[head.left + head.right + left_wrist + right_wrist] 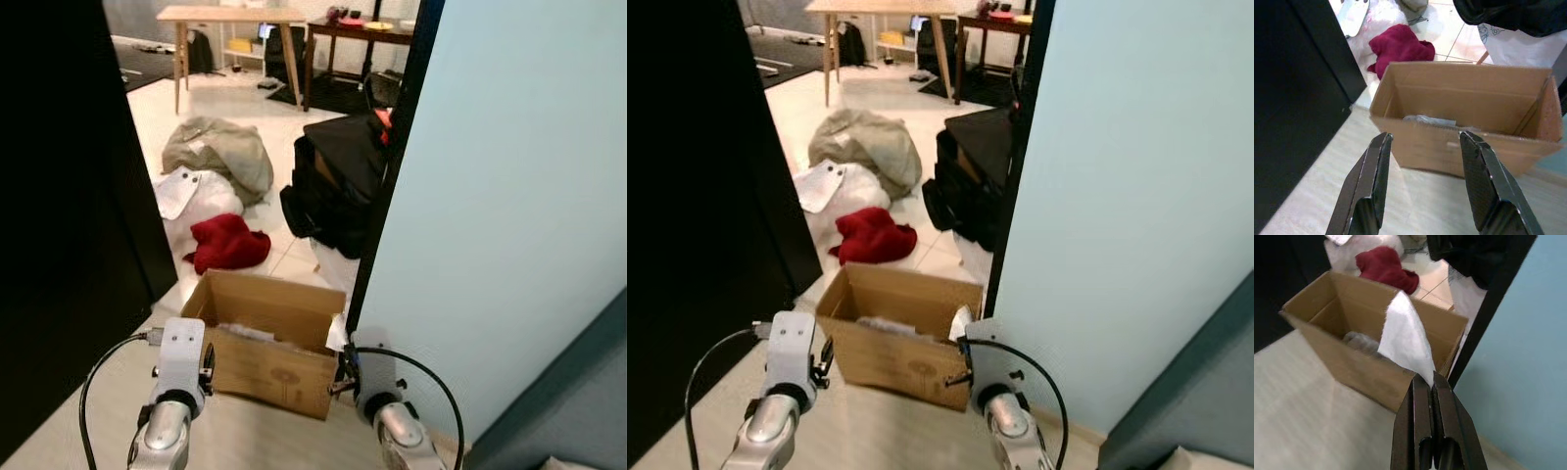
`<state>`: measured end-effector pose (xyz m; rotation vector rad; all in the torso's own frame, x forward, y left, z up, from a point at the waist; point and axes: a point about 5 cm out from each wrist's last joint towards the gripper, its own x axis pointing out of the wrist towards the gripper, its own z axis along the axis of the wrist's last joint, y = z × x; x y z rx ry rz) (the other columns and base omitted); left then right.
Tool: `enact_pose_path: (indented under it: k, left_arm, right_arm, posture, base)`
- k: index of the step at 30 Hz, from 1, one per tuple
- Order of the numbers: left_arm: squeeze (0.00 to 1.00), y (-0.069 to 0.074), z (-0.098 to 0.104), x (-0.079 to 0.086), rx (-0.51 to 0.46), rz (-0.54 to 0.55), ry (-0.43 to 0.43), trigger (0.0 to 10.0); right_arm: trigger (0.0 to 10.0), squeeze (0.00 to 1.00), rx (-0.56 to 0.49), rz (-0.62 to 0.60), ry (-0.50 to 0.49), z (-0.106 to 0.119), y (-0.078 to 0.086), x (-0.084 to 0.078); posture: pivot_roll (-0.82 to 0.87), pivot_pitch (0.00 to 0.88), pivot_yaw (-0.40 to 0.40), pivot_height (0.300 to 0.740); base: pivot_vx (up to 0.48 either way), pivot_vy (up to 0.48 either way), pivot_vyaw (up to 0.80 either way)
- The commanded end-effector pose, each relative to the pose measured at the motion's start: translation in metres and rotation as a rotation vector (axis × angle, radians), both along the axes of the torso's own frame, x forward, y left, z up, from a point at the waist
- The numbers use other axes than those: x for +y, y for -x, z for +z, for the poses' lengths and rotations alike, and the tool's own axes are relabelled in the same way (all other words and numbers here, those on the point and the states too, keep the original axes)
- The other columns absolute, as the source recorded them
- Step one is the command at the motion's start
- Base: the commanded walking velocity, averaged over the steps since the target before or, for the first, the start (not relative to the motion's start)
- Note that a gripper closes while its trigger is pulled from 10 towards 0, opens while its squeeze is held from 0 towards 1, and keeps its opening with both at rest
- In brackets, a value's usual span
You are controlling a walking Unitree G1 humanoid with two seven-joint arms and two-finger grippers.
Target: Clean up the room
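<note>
Currently mid-drop: right gripper (pixel 1432 378) clamped on white tissue (pixel 1405 340), just before cardboard box (pixel 1376 333); left gripper (pixel 1425 142) jaws apart, empty. Next: advance over box, release.

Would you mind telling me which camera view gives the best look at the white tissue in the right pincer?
The right wrist view: the white tissue stands large above the shut right pincer, in front of the cardboard box. The eye views show just a small white scrap at the box's corner.
</note>
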<state>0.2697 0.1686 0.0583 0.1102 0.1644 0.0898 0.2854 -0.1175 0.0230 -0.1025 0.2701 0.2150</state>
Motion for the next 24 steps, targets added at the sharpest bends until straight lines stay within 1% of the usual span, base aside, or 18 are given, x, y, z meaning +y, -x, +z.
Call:
enact_pose_path:
  k: [1, 24]
  left_arm:
    - [0.0, 0.0021, -0.0025, -0.0011, 0.011, -0.003, 0.003, 10.0]
    - [0.0, 0.0008, -0.0013, -0.0018, 0.009, -0.012, 0.003, 10.0]
  right_arm:
    - [10.0, 0.0, 0.027, -0.021, -0.004, -0.0053, 0.0031, -0.0043]
    - [10.0, 0.0, 0.038, -0.029, -0.004, -0.0074, 0.0047, -0.0048]
  posture:
    - [0.05, 0.085, -0.019, 0.721]
    - [0.05, 0.089, -0.014, 0.721]
  base:
    - [0.401, 0.0, 0.0]
    - [0.396, 0.0, 0.0]
